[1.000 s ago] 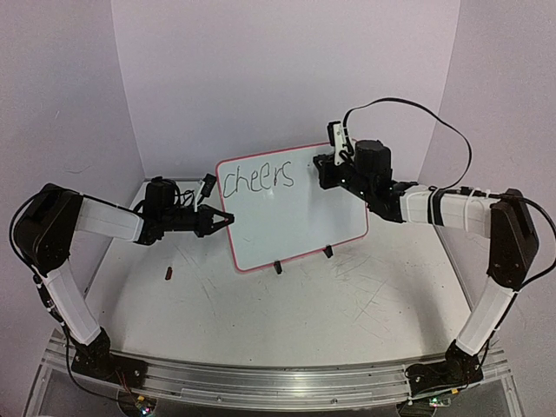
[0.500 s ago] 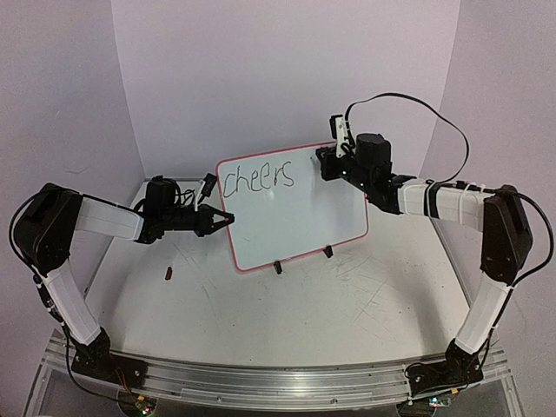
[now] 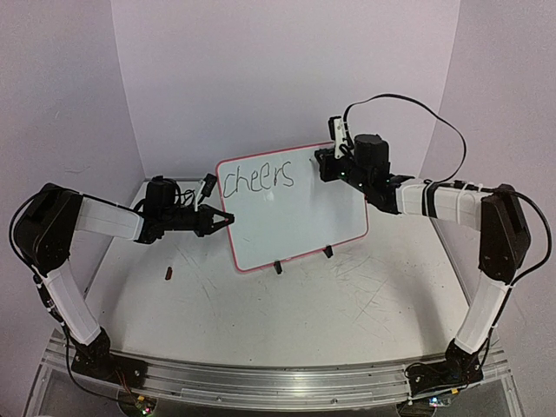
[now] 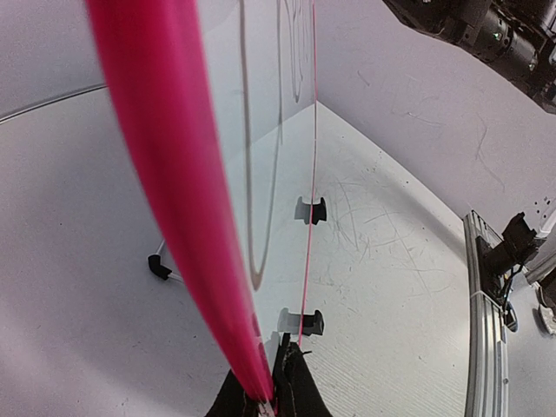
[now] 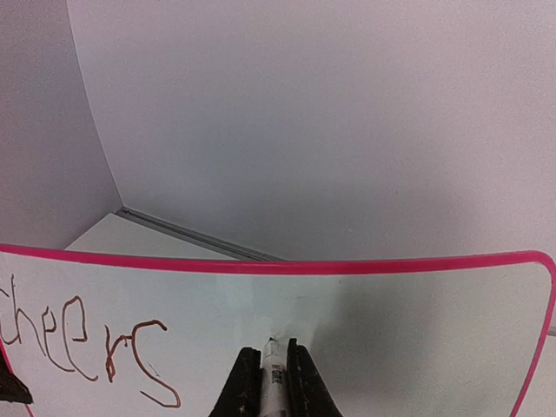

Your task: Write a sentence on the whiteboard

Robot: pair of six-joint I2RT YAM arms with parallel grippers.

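1. The flat rectangular whiteboard with a thin red-pink rim [image 3: 300, 217] is stood near the middle of the workspace, leaning slightly back. Its position is unchanged from a second ago.
2. The white-and-black right arm [image 3: 434, 204] has been straightened and raised a little over the last second. Over the last half second almost no movement is seen.
3. The right gripper [image 3: 323, 162] has thereby been brought to the board's upper right area, just right of the written word.
4. The left gripper [image 3: 224, 218] is kept clamped on the board's left rim, as before, so the board is steadied.
5. The dark handwritten lettering [image 3: 258, 180] is confined to the upper left and reads only "cheers". Nothing has been added, so the repositioning is judged to be the gap before the next word, with most of the sentence still to be written.
6. The slim white-barrelled marker [image 5: 272, 382] is pinched between the narrowly set right fingers, its tip aimed at bare board. Contact cannot be confirmed.
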